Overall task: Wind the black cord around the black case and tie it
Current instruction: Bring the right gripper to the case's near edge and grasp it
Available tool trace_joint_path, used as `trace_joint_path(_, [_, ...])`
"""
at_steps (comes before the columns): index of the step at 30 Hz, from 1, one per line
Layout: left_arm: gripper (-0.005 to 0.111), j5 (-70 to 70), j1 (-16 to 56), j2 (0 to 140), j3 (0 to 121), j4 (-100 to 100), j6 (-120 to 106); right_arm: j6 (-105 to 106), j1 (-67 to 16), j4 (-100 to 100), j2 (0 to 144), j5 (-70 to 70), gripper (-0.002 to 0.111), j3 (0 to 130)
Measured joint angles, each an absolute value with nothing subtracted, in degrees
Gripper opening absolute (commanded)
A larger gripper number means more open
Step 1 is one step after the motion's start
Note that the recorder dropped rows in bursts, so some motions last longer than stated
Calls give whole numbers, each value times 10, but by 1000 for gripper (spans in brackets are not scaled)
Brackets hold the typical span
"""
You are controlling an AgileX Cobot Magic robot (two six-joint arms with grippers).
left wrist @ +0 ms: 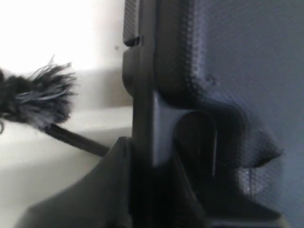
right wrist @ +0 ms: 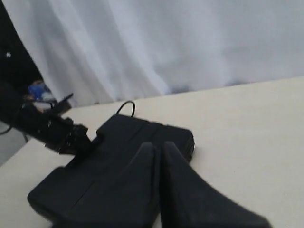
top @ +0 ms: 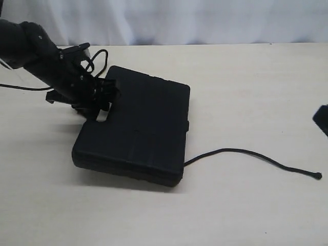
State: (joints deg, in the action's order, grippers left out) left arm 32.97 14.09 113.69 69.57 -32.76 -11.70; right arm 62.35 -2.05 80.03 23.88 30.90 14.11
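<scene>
The case is held at its nine o'clock edge by the left fingers, and the cord is stretched over the table toward three o'clock, nearer the closed, empty right fingers.

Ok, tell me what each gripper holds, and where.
Left gripper clamps the black case by its handle-slot edge; right gripper is shut on nothing.

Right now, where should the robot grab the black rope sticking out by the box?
Probably best: take the black cord on its free stretch near the knob, coming straight down with jaws across it. That part lies flat on the table, apart from the black case, and on the side of the right gripper.
</scene>
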Motion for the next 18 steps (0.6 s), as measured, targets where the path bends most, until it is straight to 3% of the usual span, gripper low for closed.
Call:
trace_joint_path(6, [0,319,120,1137,715,-361,-112,774,-27,899,461,431,4,232])
trace_joint_path(9, [0,329,120,1137,734,-365,-112,839,-119,933,568,390,4,266])
trace_joint_path(14, [0,330,120,1137,737,-371,-112,895,-365,902,676,106,4,348])
trace_joint_path(18, [0,339,120,1137,737,-391,-112,967,-500,816,732,-104,4,390])
